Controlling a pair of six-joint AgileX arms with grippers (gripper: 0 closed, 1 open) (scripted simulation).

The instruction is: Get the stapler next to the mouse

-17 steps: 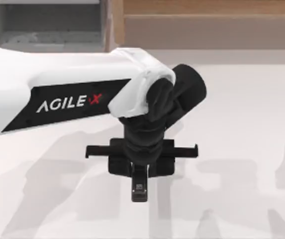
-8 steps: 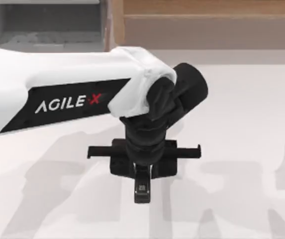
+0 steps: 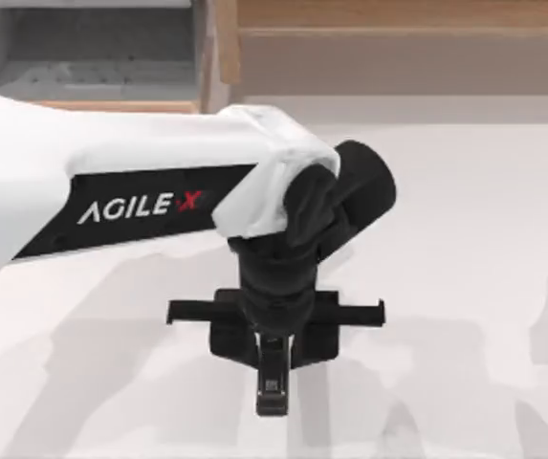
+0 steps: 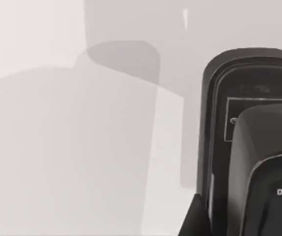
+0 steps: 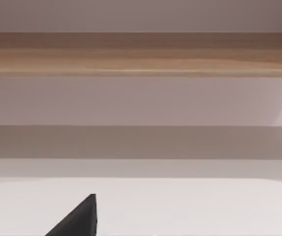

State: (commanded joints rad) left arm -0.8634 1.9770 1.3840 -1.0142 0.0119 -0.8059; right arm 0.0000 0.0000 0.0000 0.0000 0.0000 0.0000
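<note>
one pale table (image 3: 465, 239) runs to a wooden wall (image 3: 398, 48) with a grey shelf unit (image 3: 92, 48) at far left; left arm (image 3: 111, 182) reaches to mid-table, left gripper (image 3: 272, 397) pointing down, fingers' gap cannot be told; a dark stapler (image 4: 254, 147) is held in it

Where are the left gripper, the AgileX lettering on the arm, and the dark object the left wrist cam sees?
left gripper (image 3: 273, 400): top view, on its dark tip below the wrist.
AgileX lettering (image 3: 138, 206): top view, on the arm's black panel.
dark object (image 4: 259, 147): left wrist view, on its rounded black body; what it is, unclear.
</note>
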